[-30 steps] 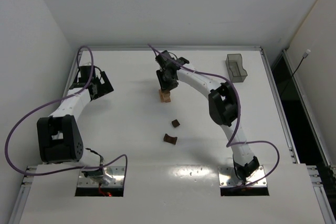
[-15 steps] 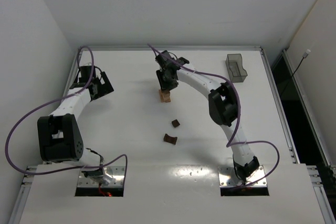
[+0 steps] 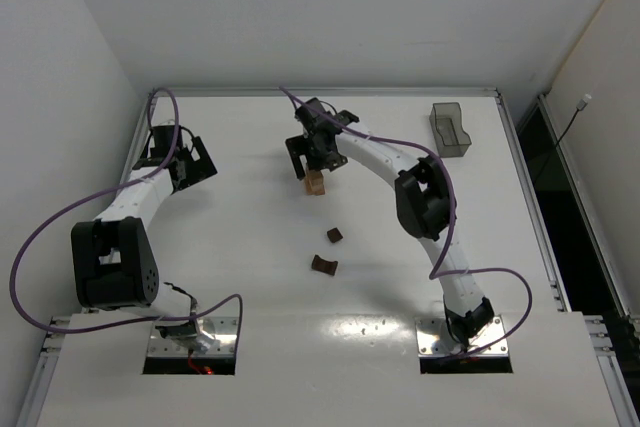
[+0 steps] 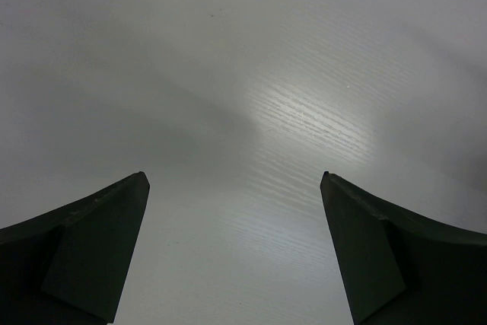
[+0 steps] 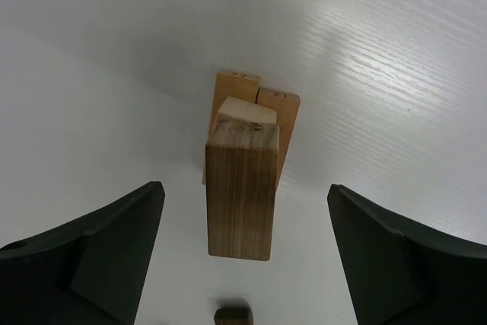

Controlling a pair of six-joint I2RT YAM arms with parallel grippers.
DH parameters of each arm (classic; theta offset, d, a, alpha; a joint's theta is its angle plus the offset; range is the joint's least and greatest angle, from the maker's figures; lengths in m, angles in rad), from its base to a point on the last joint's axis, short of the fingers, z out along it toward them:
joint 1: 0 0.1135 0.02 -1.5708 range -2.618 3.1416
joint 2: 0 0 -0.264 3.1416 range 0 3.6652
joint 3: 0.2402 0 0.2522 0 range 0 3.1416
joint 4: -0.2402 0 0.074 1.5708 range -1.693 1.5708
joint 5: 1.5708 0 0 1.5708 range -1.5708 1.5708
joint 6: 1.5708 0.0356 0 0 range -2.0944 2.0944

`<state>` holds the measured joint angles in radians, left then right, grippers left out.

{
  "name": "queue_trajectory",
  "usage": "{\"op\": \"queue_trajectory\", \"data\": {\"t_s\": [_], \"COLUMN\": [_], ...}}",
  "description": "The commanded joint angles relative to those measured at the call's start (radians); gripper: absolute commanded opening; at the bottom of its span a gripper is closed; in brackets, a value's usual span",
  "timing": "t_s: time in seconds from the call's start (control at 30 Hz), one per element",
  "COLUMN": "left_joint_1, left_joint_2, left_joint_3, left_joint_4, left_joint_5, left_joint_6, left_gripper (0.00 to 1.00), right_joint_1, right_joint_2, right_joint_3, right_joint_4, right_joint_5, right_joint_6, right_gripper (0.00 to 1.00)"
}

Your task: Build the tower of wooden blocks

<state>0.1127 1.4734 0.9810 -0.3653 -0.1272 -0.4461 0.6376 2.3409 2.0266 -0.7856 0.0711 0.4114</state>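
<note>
The wood block tower (image 3: 316,184) stands mid-table: two light tan bars (image 5: 259,104) at the base and a browner block (image 5: 240,203) on top of them. My right gripper (image 3: 314,163) hovers over it, open; in the right wrist view the right gripper (image 5: 243,186) has a finger on either side of the top block, both clear of it. Two dark brown blocks (image 3: 335,235) (image 3: 323,265) lie loose nearer the bases, and one dark block (image 5: 232,316) shows at the bottom edge. My left gripper (image 3: 193,161) is far left, open; the left gripper (image 4: 234,176) looks at bare table.
A clear grey plastic bin (image 3: 451,128) stands at the back right of the white table (image 3: 240,247). Purple cables loop beside both arms. Walls close in at the back and left.
My right gripper has opened and let go of the top block, which stays on the tower. The left arm has not moved.
</note>
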Motion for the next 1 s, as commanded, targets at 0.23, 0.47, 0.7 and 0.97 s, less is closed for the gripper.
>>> {"op": "queue_trajectory", "data": {"t_s": [0.23,0.47,0.7,0.97], "left_joint_1": [0.008,0.008,0.008,0.008], "left_joint_2": [-0.022,-0.068,-0.078,-0.058], "left_joint_3": [0.028,-0.004,-0.007,0.019], "left_joint_4": [0.02,0.029,0.029,-0.015], "left_joint_5": [0.006,0.038,0.158,0.33], "left_joint_6": [-0.006,0.059,0.118,0.201], "left_gripper": [0.95,0.95,0.96,0.98], "right_joint_1": [0.007,0.019,0.091,0.117], "right_joint_2": [-0.291,-0.744,-1.009,-1.256], "right_joint_3": [-0.179,-0.706,-1.091,-1.315], "right_joint_4": [0.135,0.222,0.175,0.221], "right_joint_5": [-0.1,-0.254,-0.323,-0.355], "right_joint_6": [-0.238,-0.5,-0.899,-1.39], "right_gripper": [0.86,0.8,0.49,0.32]}}
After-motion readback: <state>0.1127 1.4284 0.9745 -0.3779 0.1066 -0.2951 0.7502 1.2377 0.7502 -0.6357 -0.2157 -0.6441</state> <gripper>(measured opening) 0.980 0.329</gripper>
